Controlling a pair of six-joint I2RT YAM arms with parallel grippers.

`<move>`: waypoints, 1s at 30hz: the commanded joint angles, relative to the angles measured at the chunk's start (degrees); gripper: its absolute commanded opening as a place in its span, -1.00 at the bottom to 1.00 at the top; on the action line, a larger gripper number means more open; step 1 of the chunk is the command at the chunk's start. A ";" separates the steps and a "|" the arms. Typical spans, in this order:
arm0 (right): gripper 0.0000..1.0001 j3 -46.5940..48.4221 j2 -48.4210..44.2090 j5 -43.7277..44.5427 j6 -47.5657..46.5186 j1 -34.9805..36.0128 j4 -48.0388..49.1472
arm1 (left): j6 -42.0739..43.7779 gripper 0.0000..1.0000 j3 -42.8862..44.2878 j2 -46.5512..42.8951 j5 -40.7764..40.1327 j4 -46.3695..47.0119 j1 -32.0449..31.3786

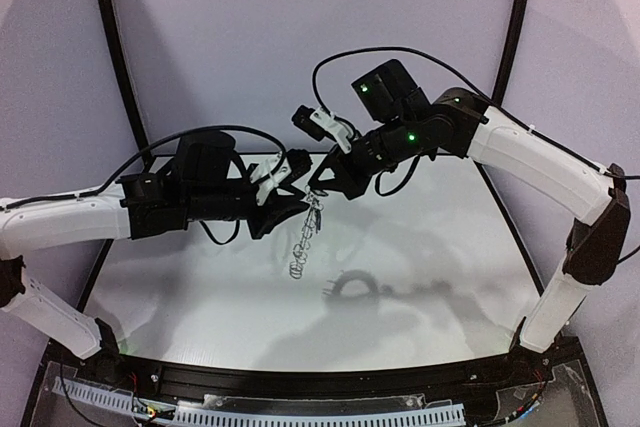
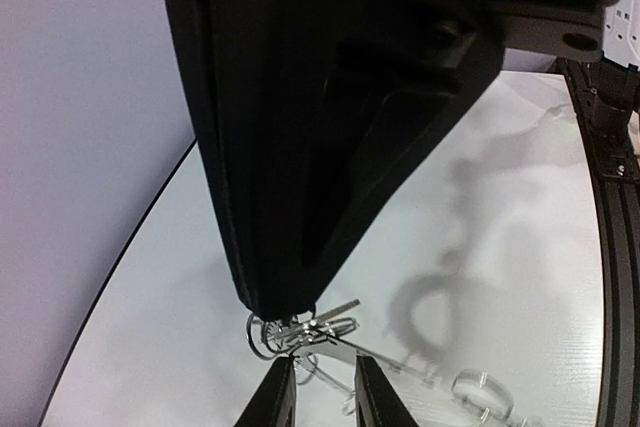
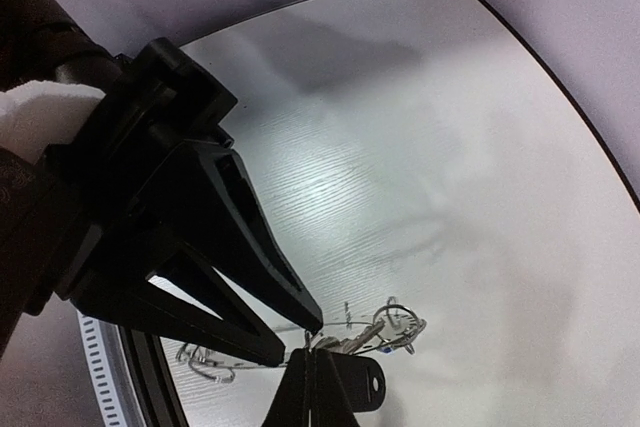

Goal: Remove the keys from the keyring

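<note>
Both grippers meet in mid-air above the table. My right gripper (image 1: 324, 185) (image 3: 315, 372) is shut, pinching the bunch at the black key (image 3: 362, 387), whose head sticks out beside its fingers. Silver shafts and a speck of the blue key (image 3: 386, 349) lie just past the tips, among thin wire rings (image 3: 400, 319). The keyring (image 1: 305, 237) hangs below as a string of wire loops; its dark disc is not visible. My left gripper (image 1: 298, 187) (image 2: 322, 392) is open, its fingers (image 2: 272, 397) straddling the wire loops (image 2: 300, 332) just under the right gripper's tip.
The white table (image 1: 430, 247) lies below, with a black rail (image 1: 330, 387) along its near edge and purple walls behind. Shadows of the arms and a ring fall on the table at right of centre (image 1: 355, 287).
</note>
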 commanded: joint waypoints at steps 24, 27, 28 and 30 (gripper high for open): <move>-1.00 -0.48 -2.51 2.38 -0.14 1.28 -0.01 | -0.01 -0.98 0.19 0.89 -3.88 3.42 0.36; -1.00 -4.99 -4.68 3.69 -3.80 1.28 2.09 | -3.35 -0.98 -5.05 -1.53 -8.77 12.03 0.32; -1.00 -5.62 -5.05 4.11 -4.16 1.28 2.50 | -3.89 -0.98 -5.05 -1.99 -9.18 13.32 0.32; -1.00 -9.26 -6.16 7.05 -6.32 1.28 4.51 | -5.11 -0.98 -6.41 -3.21 -10.00 14.49 0.33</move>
